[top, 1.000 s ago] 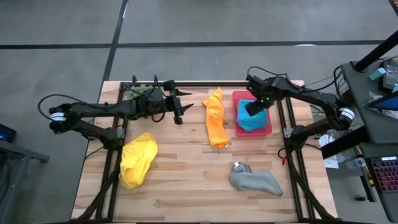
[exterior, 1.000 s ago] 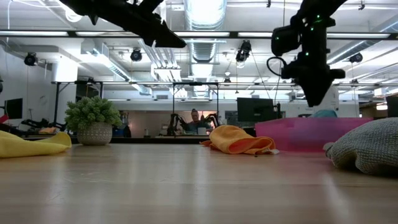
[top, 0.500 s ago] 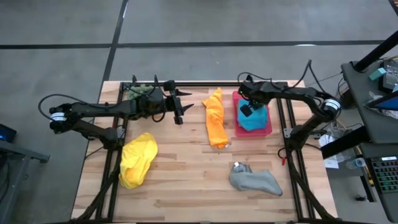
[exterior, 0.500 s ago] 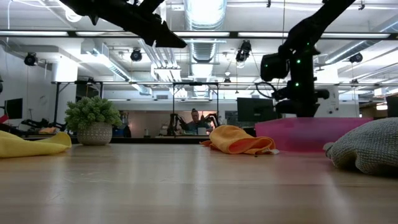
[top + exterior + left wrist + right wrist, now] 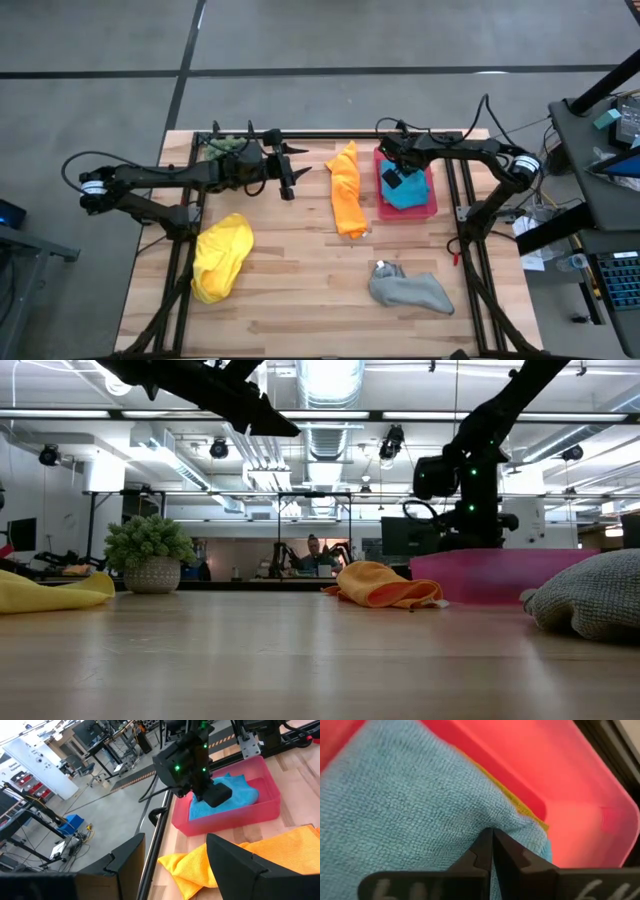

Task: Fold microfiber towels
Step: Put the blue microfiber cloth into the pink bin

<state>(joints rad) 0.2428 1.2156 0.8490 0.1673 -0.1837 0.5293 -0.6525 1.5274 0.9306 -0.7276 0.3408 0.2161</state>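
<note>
Since a second ago the right end effector has dropped into the pink tray at the table's far right and pinched shut on the blue towel; the left end effector hangs wide. Lifting could drag the tray, or a yellowish cloth edge beneath, barely visible

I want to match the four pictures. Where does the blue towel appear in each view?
High view: the blue towel lies in the pink tray, upper right of the table.
Low view: not visible; the tray's wall hides it.
Left wrist view: in the tray, upper right of centre, under the right pincer.
Right wrist view: fills the picture's left, its edge in the shut pincer.
Shared landmark: the pink tray.
</note>
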